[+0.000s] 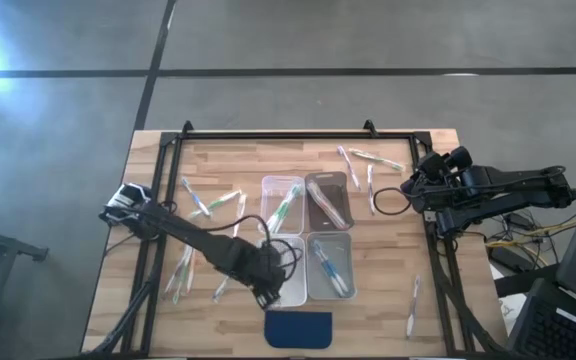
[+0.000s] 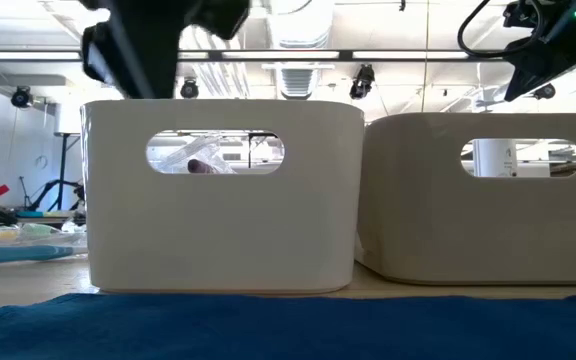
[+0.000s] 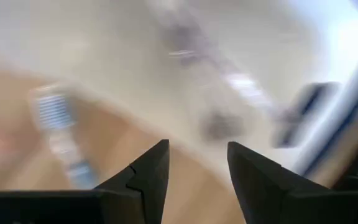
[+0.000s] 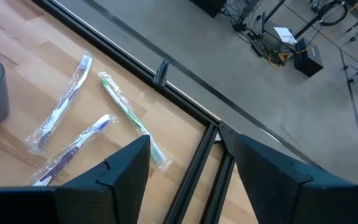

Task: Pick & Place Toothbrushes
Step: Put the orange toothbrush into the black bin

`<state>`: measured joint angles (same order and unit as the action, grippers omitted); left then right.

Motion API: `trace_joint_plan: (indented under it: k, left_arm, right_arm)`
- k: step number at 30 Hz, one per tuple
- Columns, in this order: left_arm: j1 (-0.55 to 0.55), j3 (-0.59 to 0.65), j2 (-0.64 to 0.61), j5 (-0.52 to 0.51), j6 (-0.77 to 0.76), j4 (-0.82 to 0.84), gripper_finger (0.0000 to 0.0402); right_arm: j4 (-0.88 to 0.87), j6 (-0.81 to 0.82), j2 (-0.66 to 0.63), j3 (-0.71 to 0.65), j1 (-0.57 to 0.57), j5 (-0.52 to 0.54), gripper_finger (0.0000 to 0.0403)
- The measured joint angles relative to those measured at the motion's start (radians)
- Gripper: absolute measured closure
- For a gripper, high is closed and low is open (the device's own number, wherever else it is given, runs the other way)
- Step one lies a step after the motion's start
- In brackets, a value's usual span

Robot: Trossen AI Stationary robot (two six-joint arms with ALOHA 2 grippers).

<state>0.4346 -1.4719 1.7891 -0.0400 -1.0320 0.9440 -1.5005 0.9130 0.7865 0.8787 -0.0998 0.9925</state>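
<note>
Wrapped toothbrushes lie scattered on the wooden table: some at the left [image 1: 200,203], some at the far right [image 1: 360,160], one at the near right [image 1: 413,305]. A green one [image 1: 284,208] and a blue one [image 1: 330,266] lie in bins. My left gripper [image 1: 268,288] [image 3: 197,168] hovers open over the near-left bin's left edge [image 1: 286,272], pointing steeply down, nothing between its fingers. My right gripper [image 1: 415,180] [image 4: 191,162] waits open above the table's far right, over three toothbrushes [image 4: 64,107].
Four bins stand in a block at the table's middle, with a dark blue pad [image 1: 298,328] [image 2: 288,325] just in front of them. A black frame rail [image 4: 185,93] runs along the far and side edges. Cables [image 1: 388,200] hang by the right arm.
</note>
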Motion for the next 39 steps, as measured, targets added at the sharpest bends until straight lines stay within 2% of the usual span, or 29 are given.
trace_joint_plan:
  k: [5, 10, 14, 21, 24, 27, 33, 36, 39]
  left_arm:
    - [0.008, 0.003, -0.037, -0.152, 0.005, 0.16, 0.0235]
    - [0.01, 0.003, -0.08, -0.321, 0.105, 0.164, 0.0235]
    - [0.01, 0.003, -0.131, -0.448, 0.181, 0.164, 0.0235]
    - [0.01, 0.038, -0.25, -0.618, 0.338, 0.117, 0.0235]
    - [0.007, 0.086, -0.318, -0.634, 0.386, 0.064, 0.0235]
    - [0.003, 0.148, -0.391, -0.642, 0.366, 0.043, 0.0235]
    - [-0.062, 0.327, -0.546, -0.682, 0.088, 0.045, 0.0235]
    - [-0.143, 0.425, -0.607, -0.631, -0.01, 0.045, 0.0235]
    - [-0.247, 0.502, -0.647, -0.567, -0.028, 0.043, 0.0235]
  right_arm:
    - [0.026, -0.045, 0.0, 0.0, 0.0, -0.013, 0.0208]
    - [0.128, -0.133, 0.0, -0.01, 0.001, -0.077, 0.025]
    - [0.201, -0.205, 0.001, -0.022, 0.001, -0.089, 0.0284]
    - [0.209, -0.213, 0.002, -0.024, 0.001, -0.089, 0.0328]
    - [0.209, -0.214, 0.002, -0.024, 0.0, -0.088, 0.0338]
    - [0.209, -0.214, 0.001, -0.024, 0.0, -0.087, 0.0345]
    - [0.212, -0.214, 0.003, -0.024, 0.0, -0.085, 0.0349]
    - [0.22, -0.218, 0.002, -0.024, 0.0, -0.084, 0.0341]
    - [0.221, -0.218, 0.002, -0.024, 0.0, -0.084, 0.0327]
